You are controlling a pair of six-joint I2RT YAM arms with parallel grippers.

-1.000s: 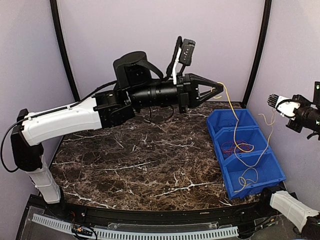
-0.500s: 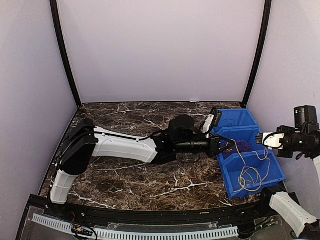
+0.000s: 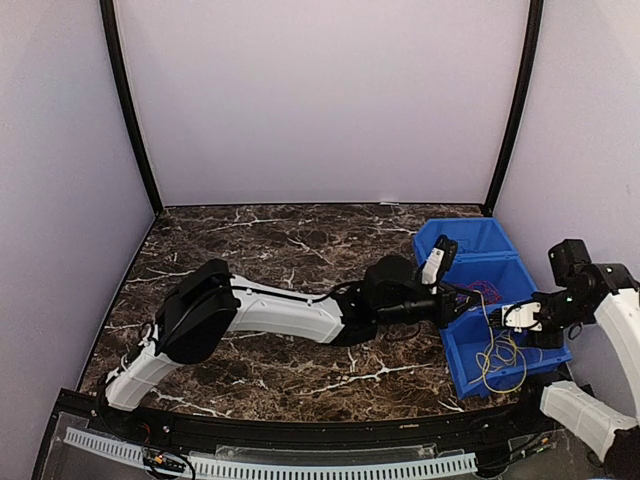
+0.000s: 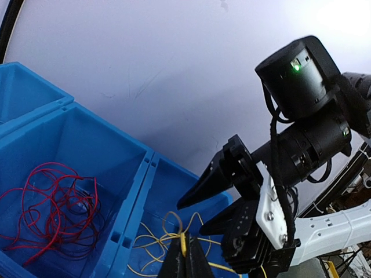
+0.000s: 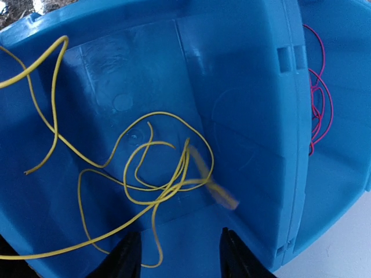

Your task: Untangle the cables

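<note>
Top external view: the bin (image 5: pixel 249 104) sits at about 3 o'clock on the table (image 3: pixel 280 250), its compartments running away from me in a row.

In the nearest compartment the yellow cable (image 5: pixel 169 188) lies in loose loops that cross one another on the floor. The right gripper (image 5: pixel 182 258) hangs just above them with its fingers parted and nothing between them. One yellow strand under it looks blurred.

At its 9 o'clock, close by, the left gripper (image 4: pixel 185 255) reaches over the bin's wall. Its fingers are pinched tight on a single yellow strand, which runs from the loops up to the tips.

One compartment further on, the red cable (image 4: pixel 55 211) lies in its own heap, apart from the yellow.

What worries me:
- **Knotting:** if the left gripper pulls toward 9 o'clock, the crossed loops could cinch into a knot instead of opening.
- **Mixing:** the whole coil could ride up over the divider and land on the red heap, mixing what is now separate.
- **Slipping:** the wire is thin and springy, so it may slip out of the pinch and flick onto the table.
- **Wrong grab:** the right gripper may close on several strands at once and lock the crossings.
- **Collision:** the two grippers are near enough that a careless move could knock them together.
</note>
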